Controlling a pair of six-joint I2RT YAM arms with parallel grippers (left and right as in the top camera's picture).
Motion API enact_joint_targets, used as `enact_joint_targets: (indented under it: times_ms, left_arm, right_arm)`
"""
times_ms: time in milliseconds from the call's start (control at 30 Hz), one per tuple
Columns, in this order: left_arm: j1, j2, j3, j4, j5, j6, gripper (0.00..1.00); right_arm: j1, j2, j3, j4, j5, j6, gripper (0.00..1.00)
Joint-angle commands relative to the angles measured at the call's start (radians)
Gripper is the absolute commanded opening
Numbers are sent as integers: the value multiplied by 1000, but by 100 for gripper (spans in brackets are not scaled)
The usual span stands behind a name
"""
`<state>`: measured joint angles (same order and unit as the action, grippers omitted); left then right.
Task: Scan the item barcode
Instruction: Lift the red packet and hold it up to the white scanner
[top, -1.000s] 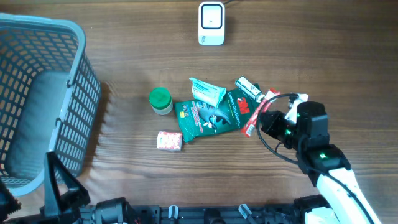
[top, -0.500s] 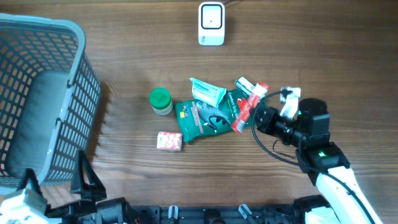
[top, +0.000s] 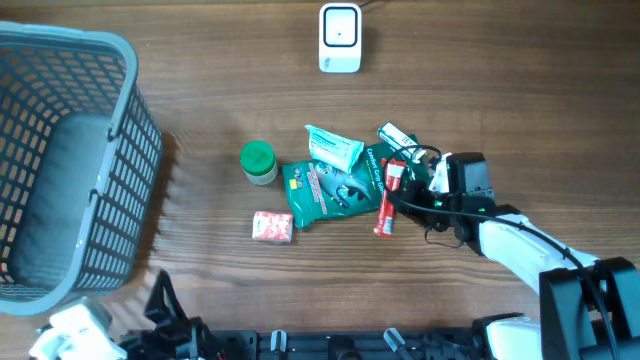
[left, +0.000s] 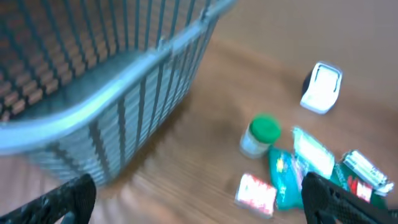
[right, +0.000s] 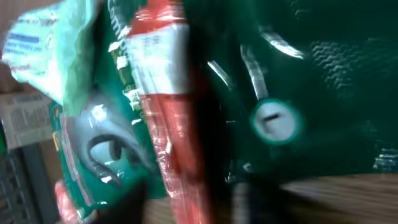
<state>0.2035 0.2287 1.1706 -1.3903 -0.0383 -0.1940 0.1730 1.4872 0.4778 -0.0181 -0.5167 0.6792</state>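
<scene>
Red packet (top: 385, 208): atop green pouches (top: 322, 190), right side, likely awaiting scanning. Right gripper (top: 400, 182) over it; its grip is opening. Left gripper (left: 199, 205) spread wide.

The bench (top: 200, 100) under me is brown wood, matt and finely grained. The basket (top: 140, 170) is dull grey plastic lattice. The scanner (top: 340, 38) is smooth white plastic. Close to me, the red wrapper (right: 165, 124) is crinkled, shiny film, lying on a glossy green pouch (right: 311, 74). The lid (top: 258, 156) looks like green plastic.
</scene>
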Motion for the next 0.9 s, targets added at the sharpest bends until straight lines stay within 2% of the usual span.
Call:
enact_joint_targets:
  times_ms: [0, 133, 200, 333, 500, 533, 667, 700, 800, 867]
  left_arm:
    - [6, -5, -2, -69, 4, -2, 100]
    - [6, -5, -2, -69, 4, -1, 100]
    - [6, -5, -2, -69, 4, -1, 100]
    - [6, -5, -2, -69, 4, -1, 100]
    - [6, -5, -2, -69, 4, -1, 100]
    - [6, -5, -2, -69, 4, -2, 100]
    - [6, -5, -2, -69, 4, -1, 100]
    - [6, -5, -2, -69, 4, -2, 100]
    - [6, -5, -2, -69, 4, -1, 100]
    - [6, -5, -2, -69, 4, -2, 100]
  right_arm:
    - [-1, 11, -2, -19, -8, -25, 82]
    - [-1, 11, -2, -9, 26, -27, 82]
    - [-1, 13, -2, -11, 26, -53, 77]
    - [0, 13, -15, -71, 29, -98, 54]
    - [0, 15, -45, -65, 29, -106, 54]
    - [0, 15, -45, -52, 29, -108, 50]
    - [0, 39, -45, -34, 29, -114, 9]
    - [0, 57, -45, -17, 18, -128, 4]
    - [-1, 60, -42, 32, -25, -129, 5]
    - [-1, 29, -19, -5, -72, -121, 4]
